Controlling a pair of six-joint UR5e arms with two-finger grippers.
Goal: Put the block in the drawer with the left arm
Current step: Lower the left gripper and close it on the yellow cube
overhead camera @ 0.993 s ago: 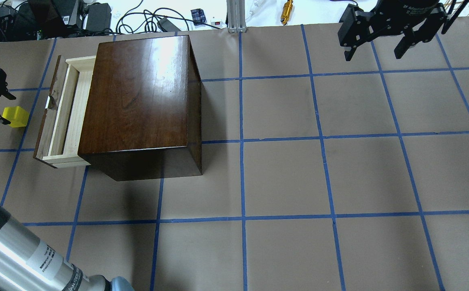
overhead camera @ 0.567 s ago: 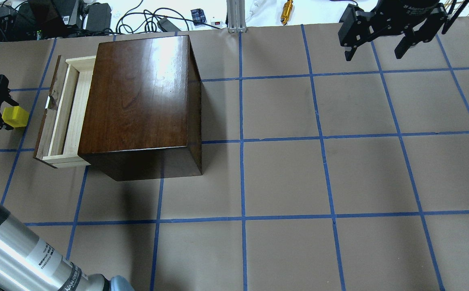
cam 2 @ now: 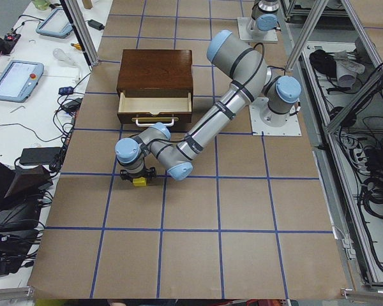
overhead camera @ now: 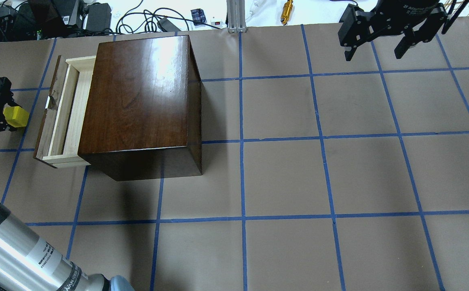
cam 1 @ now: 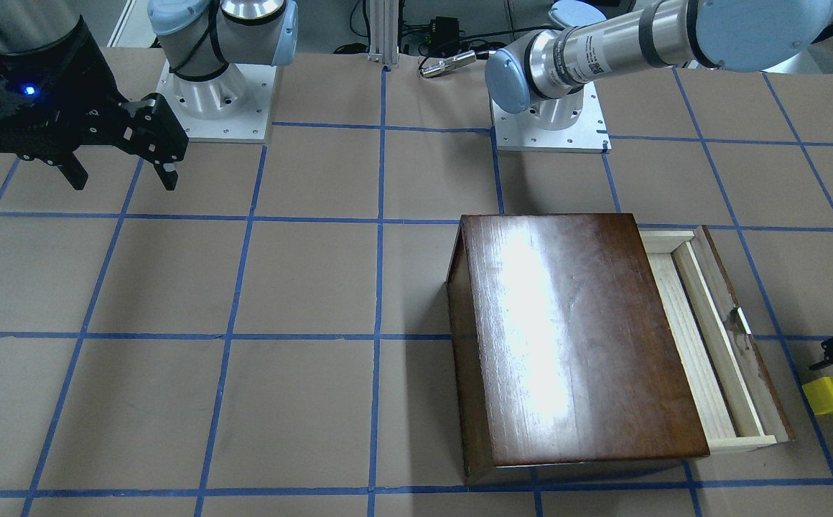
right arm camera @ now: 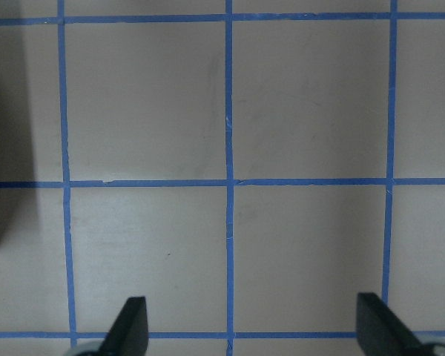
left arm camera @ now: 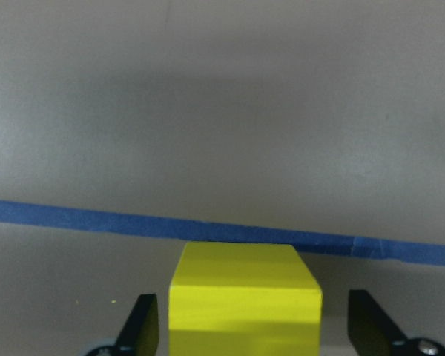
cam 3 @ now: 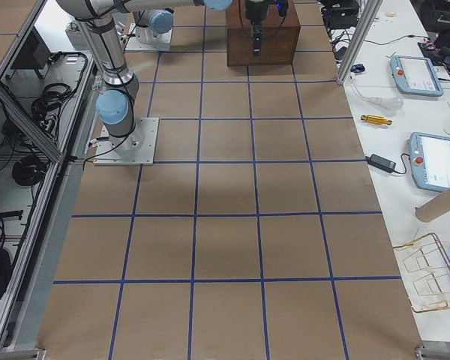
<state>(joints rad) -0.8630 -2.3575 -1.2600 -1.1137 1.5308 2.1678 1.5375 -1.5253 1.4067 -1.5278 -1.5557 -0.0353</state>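
The yellow block (overhead camera: 17, 117) sits on the table to the left of the open drawer (overhead camera: 62, 115) of the dark-brown box (overhead camera: 137, 97). My left gripper (overhead camera: 8, 117) is low over the block with its fingers on either side. In the left wrist view the block (left arm camera: 243, 297) lies between the open fingers (left arm camera: 142, 330) with a gap on each side. The block also shows in the front-facing view (cam 1: 831, 395), beside the drawer (cam 1: 704, 345). My right gripper (overhead camera: 376, 42) is open and empty, high at the far right.
The drawer's brown front panel with its pale handle (overhead camera: 50, 101) stands between the block and the tray. Cables and gear (overhead camera: 97, 16) lie beyond the table's far edge. The left arm's forearm (overhead camera: 20, 254) crosses the near left corner.
My left gripper has moved down, over the block, so its fingers now straddle it. The block, drawer and box have not moved. The right gripper has barely shifted.
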